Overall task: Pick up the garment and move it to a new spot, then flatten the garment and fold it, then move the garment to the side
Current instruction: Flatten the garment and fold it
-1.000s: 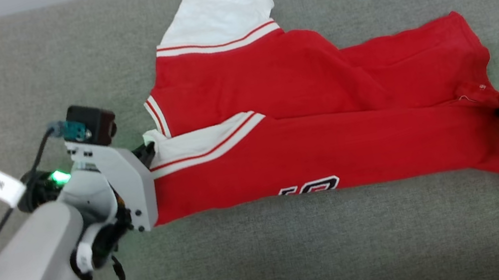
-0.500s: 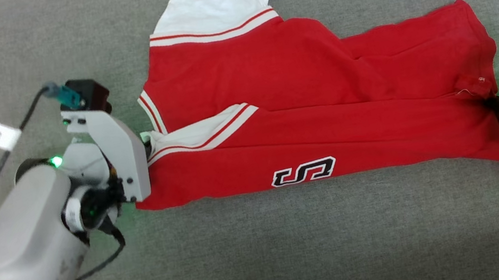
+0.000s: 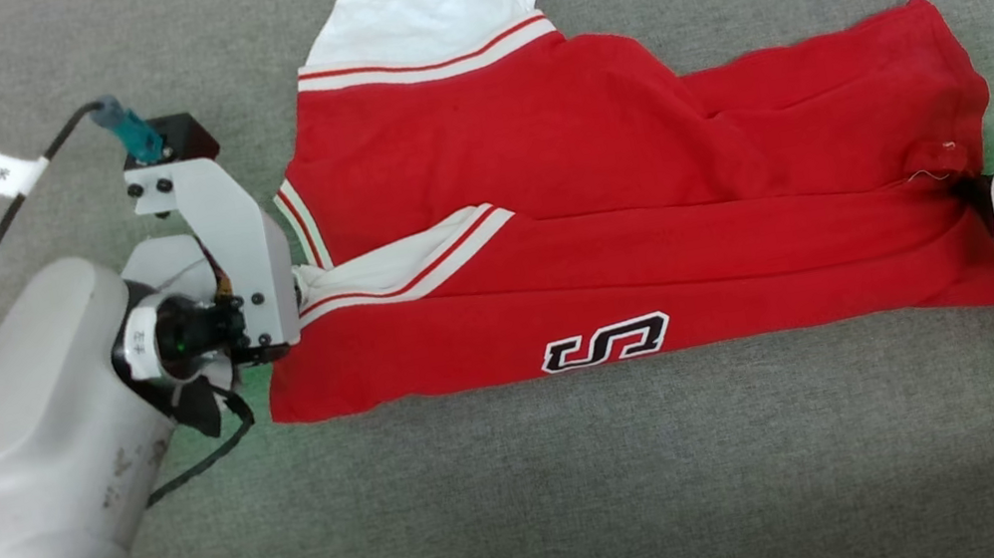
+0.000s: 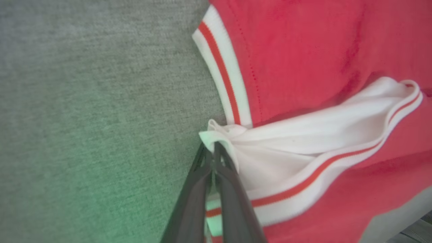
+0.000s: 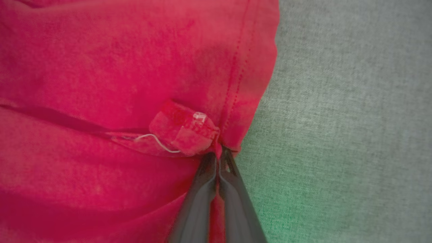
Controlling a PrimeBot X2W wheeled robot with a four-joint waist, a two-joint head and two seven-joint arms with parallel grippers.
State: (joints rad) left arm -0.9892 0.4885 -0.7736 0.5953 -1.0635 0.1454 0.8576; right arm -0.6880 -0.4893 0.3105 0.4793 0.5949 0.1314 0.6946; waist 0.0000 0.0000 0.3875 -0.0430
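Red garment (image 3: 630, 226) lies half-folded toward the far edge of the grey upholstery (image 3: 537, 515). Left fingers (image 4: 197, 189) are clamped on its white sleeve (image 4: 303, 135), right fingers (image 5: 202, 195) on its hem corner (image 5: 189, 131). Risk: these thin pinches may slip under tension, dropping the fold.

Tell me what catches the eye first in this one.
A bright red jersey sprawls across grey fabric, its near edge folded over, with one white sleeve jutting out at the far side. The left claw is shut on its white-trimmed left end and the right claw on its red right end.
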